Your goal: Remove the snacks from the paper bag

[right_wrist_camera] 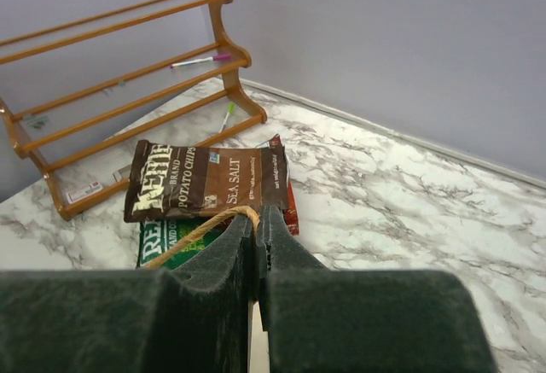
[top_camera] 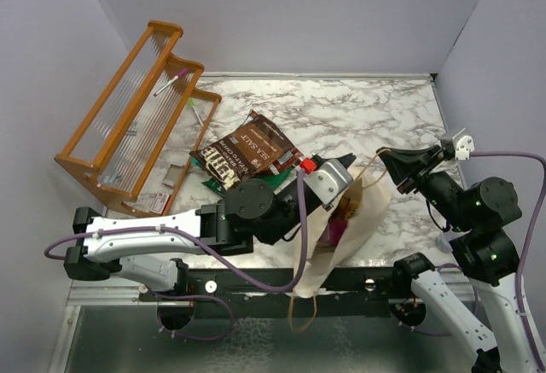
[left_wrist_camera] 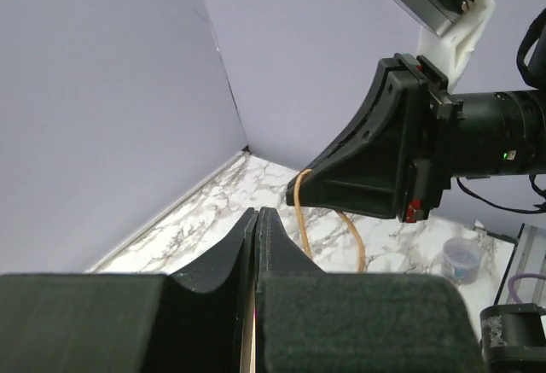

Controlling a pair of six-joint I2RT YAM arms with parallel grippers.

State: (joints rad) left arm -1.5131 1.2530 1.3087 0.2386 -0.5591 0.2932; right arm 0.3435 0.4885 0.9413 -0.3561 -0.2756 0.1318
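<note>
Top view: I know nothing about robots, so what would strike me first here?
First the cream paper bag, front centre, pulled open between both arms' shut jaws, with something magenta inside. Behind it a brown Kettle chip packet lies on a green one, and an orange wooden rack stands far left.

White-and-black arms point(top_camera: 128, 245) trail lilac cables point(top_camera: 301, 219) from round black joints point(top_camera: 249, 201).
</note>
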